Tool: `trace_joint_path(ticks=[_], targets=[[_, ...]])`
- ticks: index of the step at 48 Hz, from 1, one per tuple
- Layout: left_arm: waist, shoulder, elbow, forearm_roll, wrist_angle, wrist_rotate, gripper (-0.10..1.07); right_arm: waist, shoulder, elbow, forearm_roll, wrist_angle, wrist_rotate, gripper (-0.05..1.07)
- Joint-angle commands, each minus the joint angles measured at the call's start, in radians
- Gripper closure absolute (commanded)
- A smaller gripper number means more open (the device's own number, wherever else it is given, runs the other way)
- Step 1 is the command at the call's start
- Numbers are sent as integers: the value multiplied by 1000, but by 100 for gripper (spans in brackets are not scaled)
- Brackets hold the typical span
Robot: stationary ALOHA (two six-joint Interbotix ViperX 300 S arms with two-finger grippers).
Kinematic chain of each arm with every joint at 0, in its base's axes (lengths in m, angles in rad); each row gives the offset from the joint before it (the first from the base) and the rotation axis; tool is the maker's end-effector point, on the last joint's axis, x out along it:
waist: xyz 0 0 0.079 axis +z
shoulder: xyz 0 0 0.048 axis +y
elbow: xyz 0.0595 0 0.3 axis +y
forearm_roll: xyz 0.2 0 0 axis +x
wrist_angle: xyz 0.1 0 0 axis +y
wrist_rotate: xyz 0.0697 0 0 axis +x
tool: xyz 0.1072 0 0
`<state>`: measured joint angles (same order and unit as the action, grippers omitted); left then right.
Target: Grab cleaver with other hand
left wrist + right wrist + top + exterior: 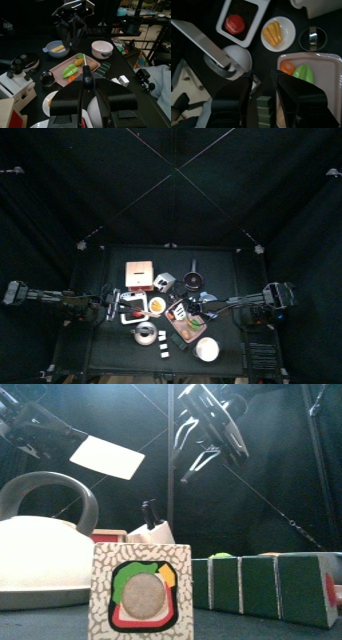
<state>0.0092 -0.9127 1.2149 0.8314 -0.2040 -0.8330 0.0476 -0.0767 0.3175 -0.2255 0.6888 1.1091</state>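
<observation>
In the front view the cleaver (107, 456) hangs at upper left, gripped in the left gripper (34, 429), blade pointing right toward the wide-open, empty right gripper (214, 439) at top center, just beside it and nearest to take it.

My table (100, 268) is small, black and crowded. On it sit a white kettle (38, 549) with a dark loop handle, a patterned box (139, 590) printed with food at the front edge, and a row of green-and-white blocks (267, 584) just beside it. Further in I see a pink tray (75, 66) of vegetables, a white bowl (102, 48), a blue-grey bowl (57, 48) with something yellow inside, a white plate (279, 31) of orange sticks and a white square dish (240, 20) with a red round piece.
</observation>
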Motion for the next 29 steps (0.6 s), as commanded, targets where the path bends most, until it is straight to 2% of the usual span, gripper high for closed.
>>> trace_joint_path(ticks=[1,6,13,22,29], targets=[[18,2,-11,-3,-3,-2,42,-29,5,-80,69,17,-163,28],[34,0,0,-3,-3,-2,42,-43,26,-94,123,-48,-313,28],[48,2,3,0,-3,-2,42,-51,38,-69,181,-201,-472,28],[51,2,2,-3,-8,-2,42,-46,38,-17,178,-362,-580,28],[51,0,2,-3,-12,-3,42,-43,72,8,127,-422,-609,28]])
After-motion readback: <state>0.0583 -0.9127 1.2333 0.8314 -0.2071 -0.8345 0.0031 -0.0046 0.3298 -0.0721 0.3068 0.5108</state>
